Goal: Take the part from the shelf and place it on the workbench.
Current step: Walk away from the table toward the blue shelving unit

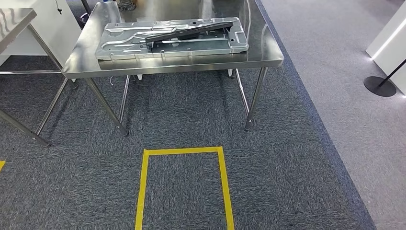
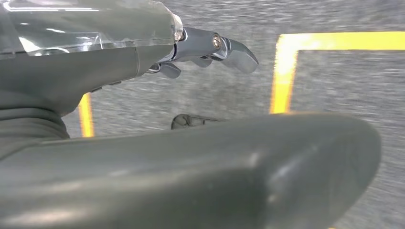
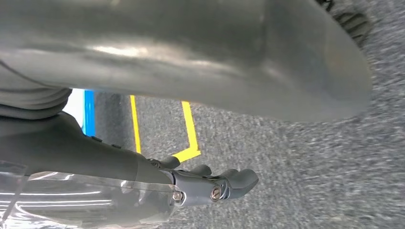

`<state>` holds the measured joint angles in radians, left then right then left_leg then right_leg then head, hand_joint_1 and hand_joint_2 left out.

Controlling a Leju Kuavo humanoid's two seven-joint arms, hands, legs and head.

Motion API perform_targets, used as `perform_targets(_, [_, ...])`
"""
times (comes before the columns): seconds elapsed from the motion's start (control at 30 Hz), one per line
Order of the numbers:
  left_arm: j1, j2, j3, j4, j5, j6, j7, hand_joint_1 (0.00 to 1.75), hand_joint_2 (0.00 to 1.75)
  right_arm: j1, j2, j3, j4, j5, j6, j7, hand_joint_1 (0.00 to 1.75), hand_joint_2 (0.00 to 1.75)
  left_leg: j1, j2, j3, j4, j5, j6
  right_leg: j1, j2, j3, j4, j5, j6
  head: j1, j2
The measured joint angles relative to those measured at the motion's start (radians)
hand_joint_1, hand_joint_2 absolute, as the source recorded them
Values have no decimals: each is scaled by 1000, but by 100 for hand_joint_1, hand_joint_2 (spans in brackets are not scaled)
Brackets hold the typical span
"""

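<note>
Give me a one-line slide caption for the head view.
Large flat grey stamped sheet-metal part lying on a stainless steel workbench, with a yellow tape rectangle marked on the dark grey carpet in front.

Looks like a factory demo floor or robotics test lab: stainless steel counter (image 1: 81, 60) on thin metal legs, grey carpet tiles (image 1: 287, 182) with yellow tape (image 1: 184, 151) marking a standing box, plus a stanchion base (image 1: 379, 86) off to the side.

The grey stamped-metal part (image 1: 172, 38) lies flat on the steel workbench (image 1: 81, 60).
</note>
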<state>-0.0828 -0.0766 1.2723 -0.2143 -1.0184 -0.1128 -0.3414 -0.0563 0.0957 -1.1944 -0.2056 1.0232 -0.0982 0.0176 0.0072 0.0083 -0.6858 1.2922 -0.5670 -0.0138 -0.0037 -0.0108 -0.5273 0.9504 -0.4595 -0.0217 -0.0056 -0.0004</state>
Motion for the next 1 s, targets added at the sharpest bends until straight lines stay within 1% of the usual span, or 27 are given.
perform_targets(0.03, [0, 0, -1, 0, -2, -1, 18, 0, 0, 0, 0, 0, 0, 0, -1, -1, 0, 0, 2, 0, 23, -7, 29, 0, 0, 0, -15, 4, 10, 2, 0, 0])
perform_targets(0.07, [0, 0, -1, 0, -3, -1, 34, 0, 0, 0, 0, -1, 0, 0, 0, -1, 0, 0, 3, 0, 64, -52, 59, 1, 0, 0, -29, 9, 18, 6, 0, 0])
perform_targets(0.1, [-1, 0, -1, 0, -2, 1, 47, 0, 0, 0, 1, -3, 1, -1, 1, -1, 0, 0, 4, 0, 123, -126, 70, 3, 0, 0, -40, 15, 24, 9, 0, 0])
perform_targets(0.13, [-4, 1, -1, 0, -1, 4, 58, 0, 0, -1, 1, -4, 1, -1, 2, 0, 0, 0, 3, -1, 182, -209, 65, 7, 1, 1, -50, 22, 29, 14, 0, 0])
perform_targets(0.17, [-6, 1, -1, 0, 0, 8, 69, 0, 0, -1, 2, -6, 1, -2, 5, 0, 0, 0, 1, -1, 224, -275, 50, 11, 2, 0, -56, 29, 33, 19, 0, 0])
perform_targets(0.2, [-9, 1, -1, 0, 2, 13, 79, 0, 44, -2, 2, -7, 2, -3, 7, 1, 0, 0, 0, -1, 248, -317, 34, 16, 3, 0, -60, 33, 38, 25, 0, 0])
perform_targets(0.23, [-9, 0, -1, 0, 4, 17, 89, 0, 87, -2, 2, -8, 2, -3, 8, 3, 0, 0, -2, -1, 252, -333, 28, 22, 4, -1, -63, 35, 43, 32, 0, 0])
perform_targets(0.27, [-9, 0, -1, 0, 6, 20, 96, 0, 131, -3, 2, -8, 2, -3, 7, 7, 0, 0, -2, 1, 247, -335, 31, 29, 2, -1, -65, 37, 46, 39, 0, 0])
perform_targets(0.3, [-8, 0, -1, 0, 8, 22, 103, 0, 175, -3, 2, -9, 2, -2, 5, 11, 0, 0, -2, 2, 243, -337, 37, 37, 0, 0, -69, 45, 40, 46, 0, 0])
perform_targets(0.33, [-7, 0, 0, 0, 8, 23, 107, 0, 175, -2, 2, -9, 2, -2, 2, 16, 0, 0, -1, 4, 238, -339, 45, 45, -2, 1, -80, 71, 19, 51, 0, 0])
perform_targets(0.37, [-8, 0, 0, 0, 9, 24, 111, 0, 175, -1, 2, -10, 2, -2, 0, 20, 0, 0, -1, 5, 231, -340, 53, 51, -4, 3, -101, 120, -16, 56, 0, 0])
perform_targets(0.43, [-8, 1, 0, 0, 9, 25, 114, 0, 175, 0, 3, -11, 3, -1, -3, 26, 0, 0, -4, 6, 215, -338, 64, 56, -7, 5, -156, 261, -100, 63, 0, 0])
perform_targets(0.47, [-7, 1, 0, 0, 8, 26, 115, 0, 175, 0, 4, -12, 3, -1, -4, 28, 0, 0, -6, 6, 207, -336, 68, 56, -8, 6, -175, 316, -125, 65, 0, 0])
perform_targets(0.5, [-6, 1, 0, 0, 8, 26, 115, 0, 175, 1, 4, -12, 3, -1, -5, 29, 0, 0, -7, 6, 202, -334, 71, 56, -8, 6, -175, 337, -129, 65, 0, 0])
perform_targets(0.53, [-6, 1, 0, 0, 7, 26, 115, 0, 175, 2, 4, -13, 3, -1, -5, 30, 0, 0, -8, 6, 198, -332, 73, 55, -9, 6, -154, 314, -114, 63, 0, 0])
perform_targets(0.57, [-6, 0, 0, 0, 6, 26, 115, 0, 175, 3, 4, -13, 3, -1, -5, 30, 0, 0, -9, 6, 197, -329, 73, 54, -8, 6, -114, 253, -85, 59, 0, 0])
perform_targets(0.6, [-6, 0, 0, 0, 4, 25, 115, 0, 131, 3, 4, -14, 3, -1, -5, 30, 0, 44, -9, 5, 196, -327, 73, 53, -7, 6, -66, 173, -56, 53, 0, 0])
perform_targets(0.63, [-7, -1, 0, 1, 3, 25, 114, 0, 87, 2, 3, -14, 3, -1, -5, 30, 0, 87, -11, 5, 195, -325, 73, 50, -5, 5, -26, 101, -35, 47, 0, 0])
perform_targets(0.67, [-7, -2, 0, 1, 1, 25, 113, 0, 44, 2, 3, -14, 3, -1, -5, 30, 0, 131, -13, 5, 194, -322, 73, 46, -2, 5, 0, 53, -23, 41, 0, 0])
perform_targets(0.7, [-8, -2, 0, 1, -1, 25, 112, 0, 0, 1, 3, -14, 3, -1, -5, 30, 0, 175, -14, 6, 192, -321, 73, 41, 1, 5, 9, 31, -22, 36, 0, 0])
perform_targets(0.73, [-8, -3, 0, 1, -2, 25, 111, 0, 0, 2, 3, -14, 3, -1, -5, 32, 0, 175, -15, 6, 190, -320, 73, 35, 2, 5, 9, 28, -22, 32, 0, 0])
perform_targets(0.77, [-9, -3, 0, 1, -3, 25, 110, 0, 0, 2, 3, -14, 3, -1, -5, 35, 0, 175, -15, 6, 191, -323, 74, 30, 1, 5, 8, 26, -20, 28, 0, 0])
perform_targets(0.87, [-10, -2, 0, 1, -6, 25, 106, 0, 131, 3, 4, -14, 4, 2, -11, 51, 0, 175, -17, 5, 194, -332, 79, 40, -2, 6, 12, 14, -13, 26, 0, 0])
perform_targets(0.9, [-11, -2, 0, 1, -6, 25, 104, 0, 175, 3, 5, -14, 4, 3, -15, 56, 0, 175, -16, 5, 195, -334, 81, 43, 0, 6, 12, 14, -13, 27, 0, 0])
perform_targets(0.93, [-11, -2, 0, 1, -7, 25, 104, 0, 175, 3, 5, -14, 4, 4, -18, 58, 0, 175, -15, 5, 195, -334, 80, 39, 1, 6, 11, 15, -13, 24, 0, 0])
perform_targets(0.97, [-11, -2, 0, 1, -7, 25, 103, 0, 175, 3, 5, -14, 4, 4, -19, 58, 0, 131, -14, 5, 195, -334, 80, 35, 2, 6, 10, 16, -14, 23, 0, 0])
perform_targets(1.0, [-11, -2, 0, 1, -8, 25, 103, 0, 175, 3, 5, -14, 4, 4, -19, 55, 0, 87, -13, 5, 195, -334, 81, 34, 3, 6, 10, 18, -14, 22, 0, 0])
